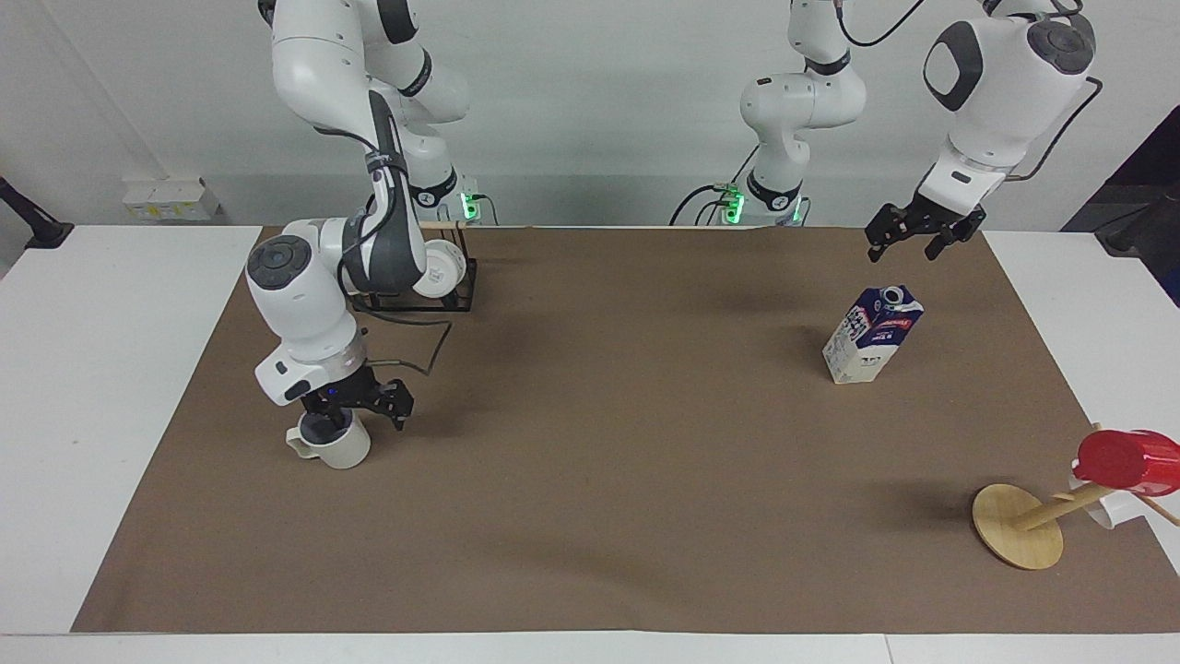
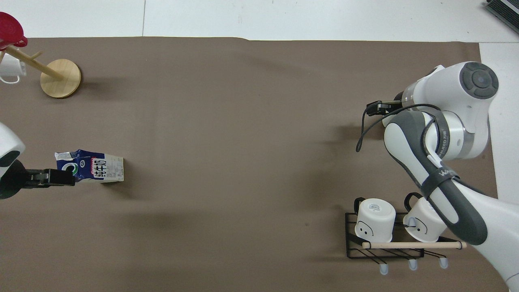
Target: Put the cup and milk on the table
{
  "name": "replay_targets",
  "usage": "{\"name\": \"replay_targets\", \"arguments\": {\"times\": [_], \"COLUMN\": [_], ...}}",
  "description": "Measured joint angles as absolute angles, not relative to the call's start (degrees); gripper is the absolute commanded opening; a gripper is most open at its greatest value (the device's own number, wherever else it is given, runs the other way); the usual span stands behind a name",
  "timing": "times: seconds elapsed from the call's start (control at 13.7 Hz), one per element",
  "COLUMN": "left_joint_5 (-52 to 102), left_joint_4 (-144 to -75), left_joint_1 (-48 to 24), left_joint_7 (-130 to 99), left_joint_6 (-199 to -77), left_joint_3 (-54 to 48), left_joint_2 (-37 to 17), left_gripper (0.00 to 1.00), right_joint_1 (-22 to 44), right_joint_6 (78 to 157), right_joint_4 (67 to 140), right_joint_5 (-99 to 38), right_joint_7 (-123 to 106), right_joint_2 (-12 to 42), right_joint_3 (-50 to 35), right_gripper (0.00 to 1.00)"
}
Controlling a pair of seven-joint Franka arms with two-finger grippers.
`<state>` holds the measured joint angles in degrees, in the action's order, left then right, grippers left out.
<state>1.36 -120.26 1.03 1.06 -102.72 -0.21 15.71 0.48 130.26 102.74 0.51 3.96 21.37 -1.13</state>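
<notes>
At the right arm's end of the table, the right gripper [image 1: 361, 411] stands low at the cup [image 1: 333, 445], its jaws apart: one finger dips into the mug's mouth while the other hangs outside the rim on the side toward the table's middle. Whether either finger touches the wall cannot be told. The cup stands upright on the brown paper sheet [image 1: 590, 480], its small handle pointing away from the open jaws toward the table's end. In the overhead view the right arm's wrist covers nearly all of the cup [image 2: 388, 121], and only the right gripper [image 2: 375, 108] and a sliver of cream wall show. Nearer to the robots than these jaws stands a black wire rack [image 2: 385, 239] with a wooden rail, holding two white mugs [image 2: 375, 219] tipped on their sides. At the left arm's end, the left gripper [image 1: 922, 235] hangs in the air with its jaws apart, holding nothing, over the paper just beside the milk [image 1: 872, 334]. The milk stands upright on the paper below those jaws, its grey cap uppermost, clear of the fingers. Farther out from the left jaws, near the paper's corner, a wooden mug tree with a round disc base [image 1: 1018, 527] carries a red cup [image 1: 1126, 459]. The table [image 1: 92, 387] shows white around the sheet.
</notes>
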Motion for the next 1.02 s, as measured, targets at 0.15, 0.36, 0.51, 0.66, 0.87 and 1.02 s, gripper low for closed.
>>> {"name": "replay_targets", "arguments": {"times": [0.15,0.36,0.51,0.66,0.87,1.02], "left_joint_5": [1.4,1.4,1.4,1.4,1.4,1.4], "left_joint_4": [-120.3,-120.8,-121.8,-122.7,-123.7,-124.3], "left_joint_1": [1.0,1.0,1.0,1.0,1.0,1.0], "left_joint_7": [1.1,1.1,1.1,1.1,1.1,1.1], "left_joint_6": [-102.9,-104.0,-106.0,-107.8,-110.5,-112.8], "left_joint_3": [-0.2,-0.2,-0.2,-0.2,-0.2,-0.2], "left_joint_2": [15.7,15.7,15.6,15.2,14.2,13.0], "left_gripper": [1.0,1.0,1.0,1.0,1.0,1.0], "right_joint_1": [0.3,-0.2,-0.5,-1.0,-1.5,-1.5], "right_joint_6": [130.7,130.6,130.0,129.1,128.3,127.9], "right_joint_4": [102.7,102.7,102.9,103.1,103.1,102.9], "right_joint_5": [1.1,1.2,1.2,1.2,1.3,1.2], "right_joint_7": [2.8,1.6,1.3,1.1,0.9,1.1], "right_joint_2": [21.8,21.8,21.8,21.8,21.7,21.0], "right_joint_3": [-0.9,-0.9,-0.9,-0.9,-0.9,-0.9], "right_gripper": [0.94,0.35,0.04,0.0,0.0,0.0]}}
